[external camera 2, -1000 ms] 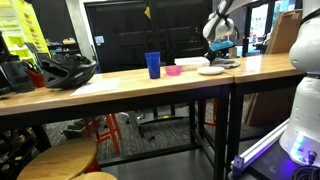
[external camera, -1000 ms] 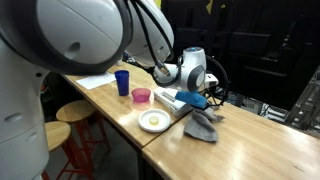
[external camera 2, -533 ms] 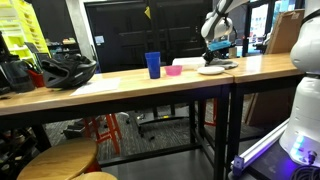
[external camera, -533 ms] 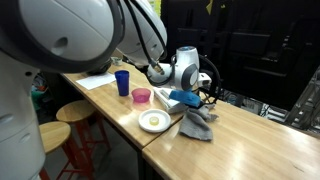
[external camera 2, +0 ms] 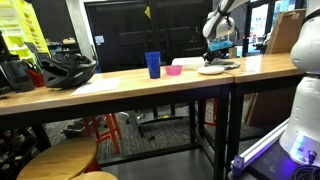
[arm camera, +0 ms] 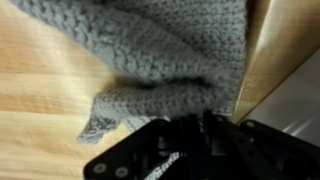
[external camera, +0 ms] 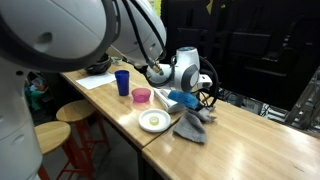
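My gripper (external camera: 201,104) is shut on a grey knitted cloth (external camera: 192,126) and holds its top edge just above the wooden table (external camera: 250,150). The rest of the cloth hangs down and bunches on the table. In the wrist view the cloth (arm camera: 150,50) fills the upper picture and is pinched between the dark jaws (arm camera: 185,128). A white plate (external camera: 153,121) lies just beside the cloth. In an exterior view the gripper (external camera 2: 222,46) hangs over the far end of the table, beside the plate (external camera 2: 211,70).
A pink bowl (external camera: 141,96) and a blue cup (external camera: 122,82) stand past the plate, also seen in an exterior view as bowl (external camera 2: 175,70) and cup (external camera 2: 153,65). A black helmet (external camera 2: 65,70) lies on the table. Wooden stools (external camera: 75,112) stand beside it.
The gripper has shifted slightly toward the plate, dragging the cloth with it. The cloth now lies closer to the plate and more bunched.
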You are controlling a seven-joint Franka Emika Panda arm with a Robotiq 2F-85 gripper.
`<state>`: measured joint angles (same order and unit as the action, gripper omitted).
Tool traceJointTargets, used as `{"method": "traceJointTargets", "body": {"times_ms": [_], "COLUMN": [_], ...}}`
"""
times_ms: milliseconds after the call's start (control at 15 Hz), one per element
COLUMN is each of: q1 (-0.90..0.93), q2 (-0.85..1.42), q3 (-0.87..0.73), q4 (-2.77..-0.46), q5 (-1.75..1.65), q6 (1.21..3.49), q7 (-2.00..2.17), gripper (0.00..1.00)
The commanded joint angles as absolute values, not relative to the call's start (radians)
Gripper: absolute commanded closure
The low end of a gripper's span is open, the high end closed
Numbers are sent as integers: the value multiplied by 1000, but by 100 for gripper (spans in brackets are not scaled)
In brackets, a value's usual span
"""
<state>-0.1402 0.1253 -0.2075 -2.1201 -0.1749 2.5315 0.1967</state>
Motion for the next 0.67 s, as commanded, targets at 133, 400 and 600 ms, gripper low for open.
{"method": "traceJointTargets", "body": {"times_ms": [133,400,600], "q1": [-166,-193,-213], "q2": [12,-33,-67], "q3": [-234,-242,-240], "q4": [-2250,-2298,-2327], "q5": [-199,-214,-237], "q6": [2520,2498,2472], "q7": [279,314,360], "gripper": [98,98,98]}}
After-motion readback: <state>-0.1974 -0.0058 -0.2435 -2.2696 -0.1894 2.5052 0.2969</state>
